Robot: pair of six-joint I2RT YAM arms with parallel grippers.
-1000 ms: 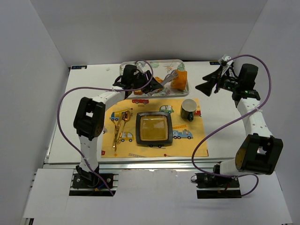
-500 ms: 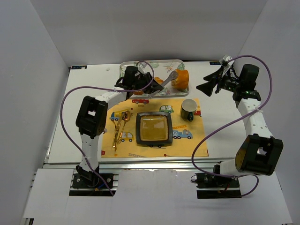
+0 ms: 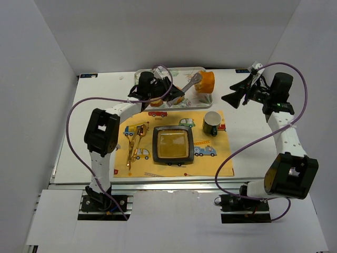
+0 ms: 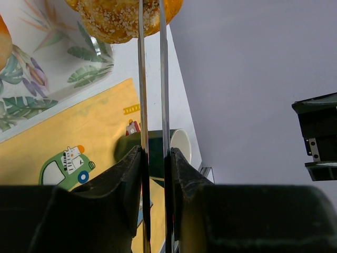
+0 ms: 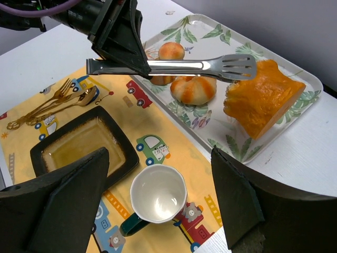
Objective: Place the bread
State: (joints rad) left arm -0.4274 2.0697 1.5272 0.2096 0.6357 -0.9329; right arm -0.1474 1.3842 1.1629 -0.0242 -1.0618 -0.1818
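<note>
My left gripper [image 3: 160, 89] is shut on the handle end of metal tongs [image 3: 190, 83], which reach right over the leaf-patterned tray [image 3: 176, 70]. The two tong arms [image 4: 140, 79] run close together up to a seeded bread [image 4: 118, 16] at their tips. Seen from the right wrist, the tong tip [image 5: 239, 66] sits against a big orange loaf [image 5: 263, 103], above a sesame roll [image 5: 194, 89] and near a small bun [image 5: 171, 51]. The dark square plate [image 3: 171, 145] is bare. My right gripper [image 3: 234, 96] hangs open, high above the mug [image 5: 158, 194].
A yellow car-print placemat [image 3: 210, 161] carries the plate, the green mug [image 3: 212, 122] and a gold fork and spoon [image 3: 134, 142]. White walls close in the table on the left, back and right.
My left jaws have closed on the tongs. The tong tips swung toward the back, and the orange loaf shifted back and to the right with them. The right arm stayed put.
</note>
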